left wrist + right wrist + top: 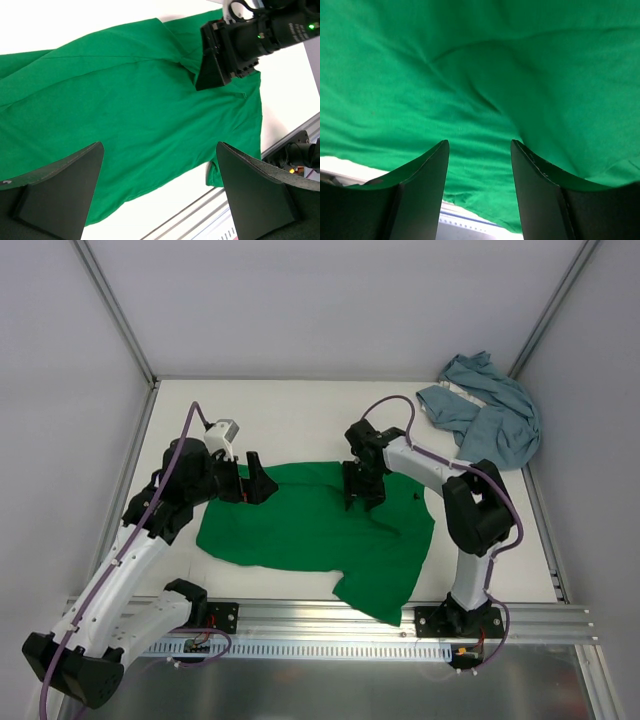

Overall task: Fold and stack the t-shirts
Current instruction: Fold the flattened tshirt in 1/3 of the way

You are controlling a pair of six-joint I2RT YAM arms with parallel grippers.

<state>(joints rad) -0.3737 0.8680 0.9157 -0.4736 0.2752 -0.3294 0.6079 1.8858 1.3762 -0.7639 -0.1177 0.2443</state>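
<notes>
Green t-shirt: spread mostly flat across the middle of the bench, long axis running left to right. 1 corner drapes over the near rail.
Left fingers: fully spread, holding nothing, poised at the shirt's far-left edge.
Right fingers: partly open, pointing down over a raised crease at the shirt's far middle. Nothing looks pinched, though tip contact is hard to judge.
Key relation: cloth lies directly under the right fingers and rightward of the left ones, so the right arm is nearer the crease.
Look: plain bright green, soft shallow wrinkles.
Blue-grey t-shirt: crumpled in the far-right corner, close beside the right arm.
</notes>
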